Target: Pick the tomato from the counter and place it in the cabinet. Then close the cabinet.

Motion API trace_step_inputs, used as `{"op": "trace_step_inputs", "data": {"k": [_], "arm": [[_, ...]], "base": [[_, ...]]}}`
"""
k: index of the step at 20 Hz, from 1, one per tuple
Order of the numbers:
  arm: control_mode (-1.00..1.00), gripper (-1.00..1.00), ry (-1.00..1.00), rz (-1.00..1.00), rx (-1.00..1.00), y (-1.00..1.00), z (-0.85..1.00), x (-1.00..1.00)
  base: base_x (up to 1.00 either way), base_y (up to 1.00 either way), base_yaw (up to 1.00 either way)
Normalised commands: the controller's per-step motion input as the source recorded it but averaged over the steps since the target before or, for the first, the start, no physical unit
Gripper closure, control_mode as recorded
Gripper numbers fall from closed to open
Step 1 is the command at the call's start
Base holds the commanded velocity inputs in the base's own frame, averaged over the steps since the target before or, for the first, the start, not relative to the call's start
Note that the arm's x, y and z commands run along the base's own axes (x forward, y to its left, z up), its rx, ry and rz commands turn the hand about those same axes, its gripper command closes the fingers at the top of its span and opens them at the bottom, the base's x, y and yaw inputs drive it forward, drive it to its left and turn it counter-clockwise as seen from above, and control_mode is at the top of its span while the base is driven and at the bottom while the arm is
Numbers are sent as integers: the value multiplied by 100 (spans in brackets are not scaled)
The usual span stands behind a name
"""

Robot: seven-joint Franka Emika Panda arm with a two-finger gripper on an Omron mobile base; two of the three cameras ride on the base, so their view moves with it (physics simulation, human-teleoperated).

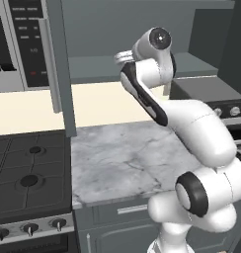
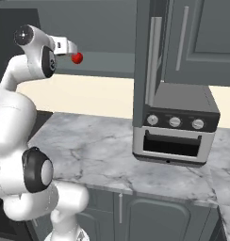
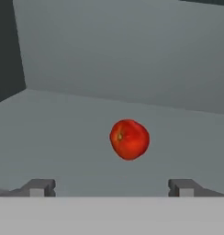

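Note:
The tomato (image 3: 129, 139) is a glossy red ball inside the open cabinet (image 1: 117, 29), over its grey inner shelf (image 3: 63, 137). Whether it rests on the shelf I cannot tell. My gripper (image 3: 111, 187) is open, its fingertips (image 3: 38, 187) wide apart and short of the tomato, touching nothing. In the right base view the tomato (image 2: 77, 58) sits just past the gripper (image 2: 71, 49), at shelf height. The marble counter (image 1: 117, 158) lies below, with the arm raised above it.
Both cabinet doors stand open, edge-on, their silver handles (image 2: 155, 61) facing me. A toaster oven (image 2: 176, 127) stands on the counter (image 2: 102, 150). A black stovetop (image 1: 28, 173) and a microwave (image 1: 19, 44) are at the left.

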Motion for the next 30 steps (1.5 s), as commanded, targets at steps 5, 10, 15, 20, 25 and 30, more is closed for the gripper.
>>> {"op": "trace_step_inputs", "data": {"k": [5, 10, 15, 20, 25, 30], "arm": [[-100, -100, -10, 1, 0, 15, -39, -100], [-100, -100, -3, 7, -4, 27, -55, -100], [-100, -100, 0, 15, -6, 33, -73, -100], [-100, -100, 0, 24, -6, 34, -57, -93], [-100, -100, 3, 25, -8, 60, -37, -77], [-100, -100, 13, 11, -15, 99, -45, -19]], "base": [[0, 0, 0], [0, 0, 0], [0, 0, 0], [0, 0, 0], [0, 0, 0], [0, 0, 0]]}}
